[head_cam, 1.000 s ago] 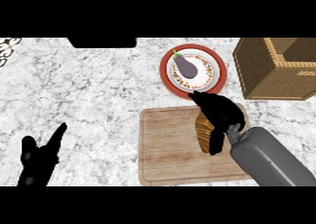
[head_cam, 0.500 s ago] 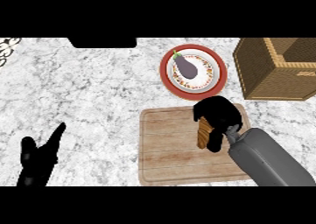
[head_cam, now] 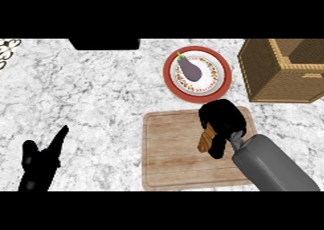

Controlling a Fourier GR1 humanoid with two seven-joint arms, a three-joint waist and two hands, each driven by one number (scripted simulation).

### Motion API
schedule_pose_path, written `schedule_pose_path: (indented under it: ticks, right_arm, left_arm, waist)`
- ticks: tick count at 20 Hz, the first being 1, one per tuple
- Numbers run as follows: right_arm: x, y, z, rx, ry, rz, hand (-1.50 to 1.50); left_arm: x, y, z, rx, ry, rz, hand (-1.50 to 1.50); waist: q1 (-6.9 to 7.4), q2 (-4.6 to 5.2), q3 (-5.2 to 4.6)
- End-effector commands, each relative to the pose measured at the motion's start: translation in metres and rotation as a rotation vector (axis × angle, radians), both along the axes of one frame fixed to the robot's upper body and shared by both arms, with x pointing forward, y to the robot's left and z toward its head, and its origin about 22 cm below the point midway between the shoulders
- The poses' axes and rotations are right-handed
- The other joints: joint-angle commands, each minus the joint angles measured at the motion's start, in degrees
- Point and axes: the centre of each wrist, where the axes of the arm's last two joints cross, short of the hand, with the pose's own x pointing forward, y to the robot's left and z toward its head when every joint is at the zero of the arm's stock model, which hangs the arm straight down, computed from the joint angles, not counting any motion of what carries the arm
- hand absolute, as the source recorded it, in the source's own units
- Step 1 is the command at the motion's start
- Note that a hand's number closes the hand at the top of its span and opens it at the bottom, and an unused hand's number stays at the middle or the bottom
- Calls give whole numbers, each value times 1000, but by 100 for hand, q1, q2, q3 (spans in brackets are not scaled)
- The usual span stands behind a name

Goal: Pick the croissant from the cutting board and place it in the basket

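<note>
the black right hand [head_cam: 222, 122] curls around the golden-brown flaky croissant [head_cam: 206, 138] over the pale wooden cutting board [head_cam: 171, 152], gripping it for carrying to the woven wicker basket [head_cam: 278, 76].

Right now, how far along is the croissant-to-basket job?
Done: the right hand has reached the cutting board and is curled over the croissant.
In hand: the grasp; whether the croissant has left the board cannot be told.
Left: carry it to the basket and release. The left hand rests open at lower left.
</note>
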Motion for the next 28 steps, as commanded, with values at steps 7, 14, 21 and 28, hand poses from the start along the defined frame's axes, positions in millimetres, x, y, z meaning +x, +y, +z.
schedule_pose_path:
  ticks: [7, 14, 21, 28]
  right_arm:
    - [-48, 72, 5, 95, -157, -209, 150]
    - [-50, 56, 97, 833, -374, -376, 150]
    - [-69, 31, 185, 941, -545, -464, 150]
    - [-45, -13, 245, 909, -665, -593, 150]
  left_arm:
    - [7, -9, -20, -23, 78, 15, 0]
    - [-11, -3, -11, -42, 77, 26, 0]
    - [-8, -5, -22, -42, 75, 29, 0]
    - [5, -7, -18, -29, 75, 0, 0]
  waist:
    - [-81, 95, -94]
    - [-162, 73, -74]
    - [-122, 73, -99]
    - [-71, 99, -98]
